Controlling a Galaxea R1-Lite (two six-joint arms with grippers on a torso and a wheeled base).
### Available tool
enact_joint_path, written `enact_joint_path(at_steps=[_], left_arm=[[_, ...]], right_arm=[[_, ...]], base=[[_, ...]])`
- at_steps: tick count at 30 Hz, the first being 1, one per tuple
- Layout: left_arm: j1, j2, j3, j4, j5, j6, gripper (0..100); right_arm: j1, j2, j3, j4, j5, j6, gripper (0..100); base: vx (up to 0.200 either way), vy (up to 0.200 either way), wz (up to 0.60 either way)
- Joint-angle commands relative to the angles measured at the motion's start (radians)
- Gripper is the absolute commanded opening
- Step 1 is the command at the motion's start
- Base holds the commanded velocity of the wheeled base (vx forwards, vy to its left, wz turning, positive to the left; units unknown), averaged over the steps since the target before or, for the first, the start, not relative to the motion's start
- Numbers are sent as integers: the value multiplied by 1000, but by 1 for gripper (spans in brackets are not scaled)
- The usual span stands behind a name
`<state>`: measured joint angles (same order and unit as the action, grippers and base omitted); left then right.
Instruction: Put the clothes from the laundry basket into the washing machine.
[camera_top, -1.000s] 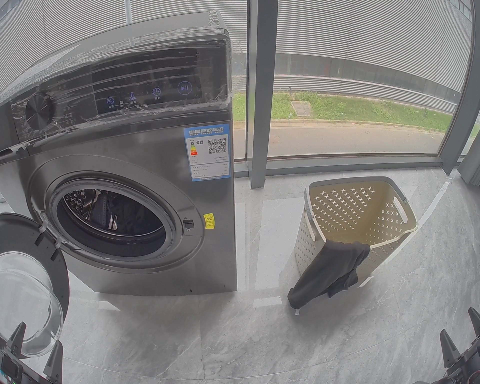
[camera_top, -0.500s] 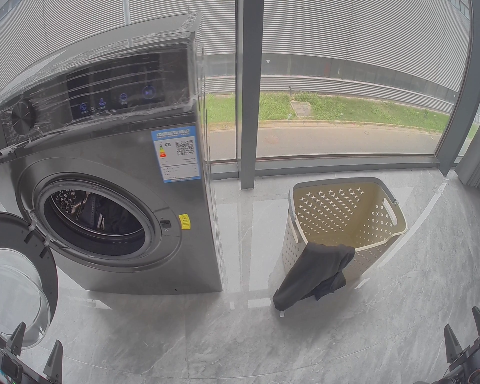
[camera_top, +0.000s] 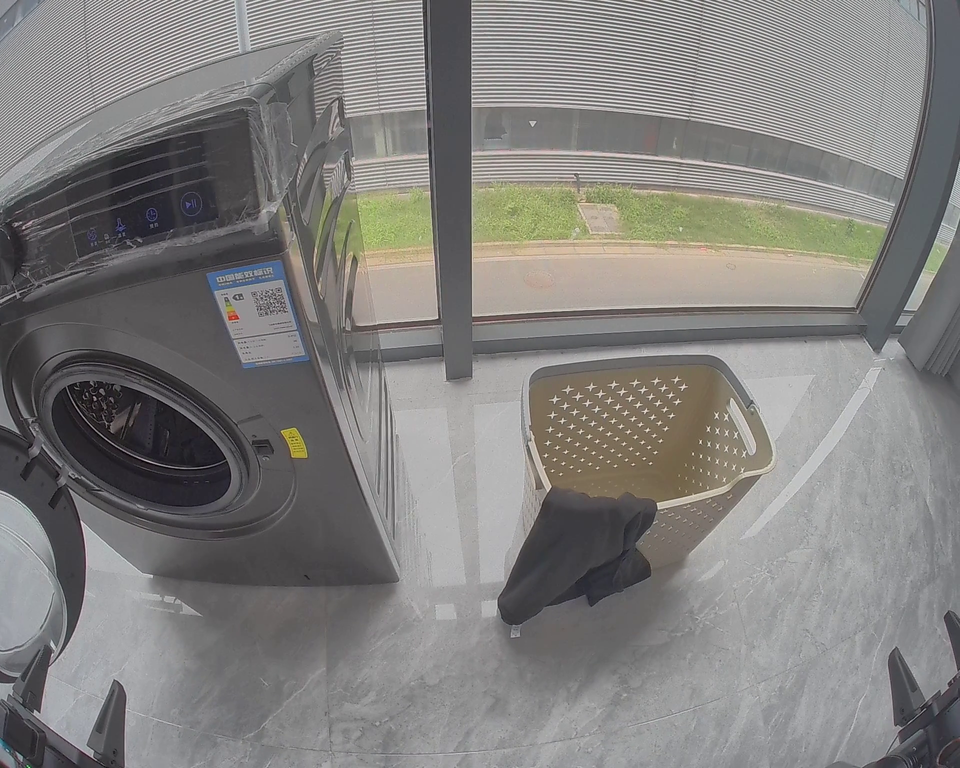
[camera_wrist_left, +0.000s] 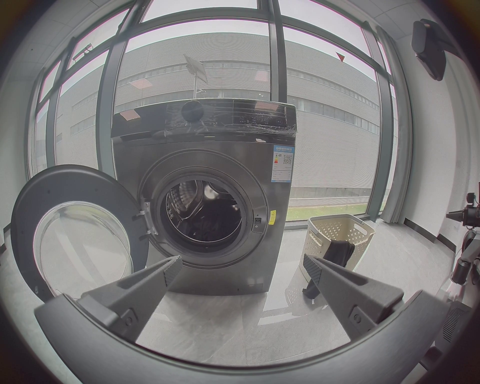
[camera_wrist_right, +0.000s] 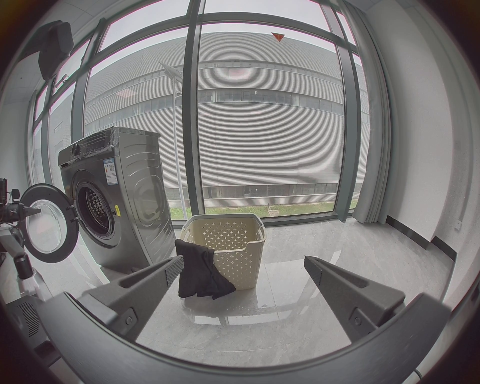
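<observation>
My right tool (camera_top: 922, 645), spread empty like the left tool (camera_top: 78, 668), sits nearer the dark garment (camera_top: 575, 550), which hangs down the near rim of the laundry basket (camera_top: 640, 362), ahead-left of it.

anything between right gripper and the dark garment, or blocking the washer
Nothing visible: bare floor separates the right gripper from the dark garment draped on the laundry basket, and the washing machine door hangs open.

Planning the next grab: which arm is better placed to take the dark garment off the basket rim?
Probably right: the right gripper, fingers open, sits nearer the dark garment draped over the laundry basket rim; the left gripper is by the washing machine door.
</observation>
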<state>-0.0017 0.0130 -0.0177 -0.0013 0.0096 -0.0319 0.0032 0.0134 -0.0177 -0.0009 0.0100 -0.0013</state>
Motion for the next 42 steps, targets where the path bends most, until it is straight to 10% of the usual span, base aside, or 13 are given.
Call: enact_joint_path(at_steps=[1, 42], left_arm=[[0, -13, 18, -2, 1, -5, 100], [-1, -13, 18, 0, -5, -3, 100]], right_arm=[[0, -9, 18, -1, 1, 0, 100], [0, -9, 18, -1, 1, 0, 100]], base=[[0, -200, 0], [15, -83, 0]])
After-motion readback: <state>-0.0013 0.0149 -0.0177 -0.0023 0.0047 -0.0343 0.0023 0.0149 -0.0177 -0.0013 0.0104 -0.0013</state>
